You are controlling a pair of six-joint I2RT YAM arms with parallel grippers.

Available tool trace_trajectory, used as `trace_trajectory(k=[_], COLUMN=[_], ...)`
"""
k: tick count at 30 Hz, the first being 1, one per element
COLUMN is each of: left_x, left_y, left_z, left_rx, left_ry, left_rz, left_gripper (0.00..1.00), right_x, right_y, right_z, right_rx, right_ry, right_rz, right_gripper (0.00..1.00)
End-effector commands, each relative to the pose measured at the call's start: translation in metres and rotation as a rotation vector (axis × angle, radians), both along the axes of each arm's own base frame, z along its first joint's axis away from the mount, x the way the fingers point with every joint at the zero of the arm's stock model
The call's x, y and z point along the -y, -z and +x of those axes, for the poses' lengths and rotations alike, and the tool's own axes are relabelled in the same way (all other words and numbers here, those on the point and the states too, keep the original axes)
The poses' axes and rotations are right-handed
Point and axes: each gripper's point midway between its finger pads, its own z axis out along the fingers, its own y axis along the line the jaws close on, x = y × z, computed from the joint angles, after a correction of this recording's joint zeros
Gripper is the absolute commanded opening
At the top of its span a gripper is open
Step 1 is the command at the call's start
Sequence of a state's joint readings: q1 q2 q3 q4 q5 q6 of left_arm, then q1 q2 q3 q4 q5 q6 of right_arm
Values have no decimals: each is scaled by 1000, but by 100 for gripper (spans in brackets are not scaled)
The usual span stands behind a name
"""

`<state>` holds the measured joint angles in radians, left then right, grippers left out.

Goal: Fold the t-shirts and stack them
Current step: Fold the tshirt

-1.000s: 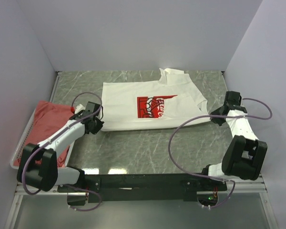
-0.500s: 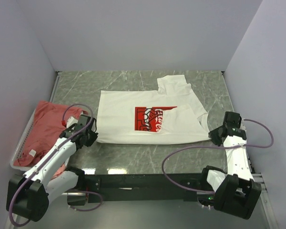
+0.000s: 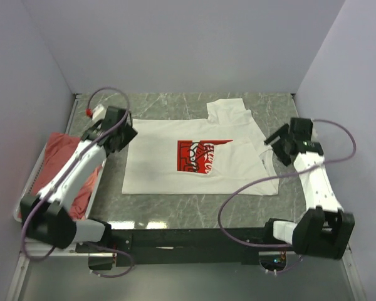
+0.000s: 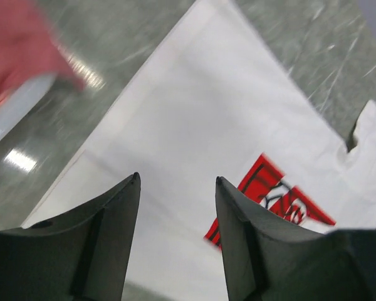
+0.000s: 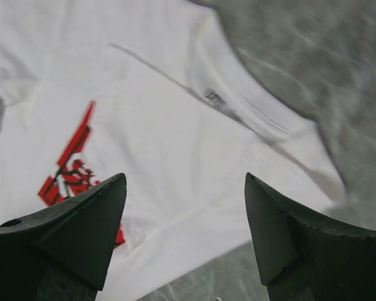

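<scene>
Here we are over the table (image 3: 175,204), and the white tee (image 3: 156,157) lies spread out in the middle, print (image 3: 203,157) facing up. It's flat and fairly square, hem end to our left, collar end to our right. One sleeve pokes out at the far edge. On the near side a layer of cloth overlaps the lower right corner of the print, so we read that as a first fold already in. It's a start, no more than that.

The left gripper (image 4: 177,182) hovers above the tee's hem end with its jaws apart and nothing between them, only white cloth below. The right gripper (image 5: 183,179) hangs over the collar end with its jaws wide and empty too. Neither one touches the cloth, as far as we can tell.

Over on the left sit the pink tees (image 3: 55,152), heaped in the basket (image 3: 29,185) and partly hidden under the left arm. They look bunched rather than folded, though we can't see how many there are.

So where do we stand? Early, by our reckoning. The white tee needs that far sleeve brought in and the body doubled over. Then every pink tee has to come out, get laid flat and get folded. No stack exists anywhere on the table yet, so most of the job lies ahead.
</scene>
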<state>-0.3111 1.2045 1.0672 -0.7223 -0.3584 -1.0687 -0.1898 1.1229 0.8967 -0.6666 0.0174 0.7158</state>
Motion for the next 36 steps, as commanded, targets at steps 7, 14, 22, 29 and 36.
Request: trace_trajectory(k=[7, 14, 22, 29, 36], left_x=[8, 1, -11, -17, -18], left_y=[2, 36, 73, 109, 126], left_z=[139, 212, 253, 258, 262], left_rx=[0, -45, -93, -133, -148], left_ry=[63, 58, 67, 82, 87], left_rz=[285, 418, 448, 396, 336], left_gripper=[51, 47, 43, 41, 40], right_x=[-34, -37, -37, -45, -51], right_y=[-61, -58, -24, -5, 8], right_z=[154, 223, 259, 282, 289], right_rx=[250, 316, 295, 282, 265], right_ry=[-286, -365, -400, -438, -460], right_rz=[-94, -126, -134, -114, -114], right_gripper=[77, 75, 74, 74, 74])
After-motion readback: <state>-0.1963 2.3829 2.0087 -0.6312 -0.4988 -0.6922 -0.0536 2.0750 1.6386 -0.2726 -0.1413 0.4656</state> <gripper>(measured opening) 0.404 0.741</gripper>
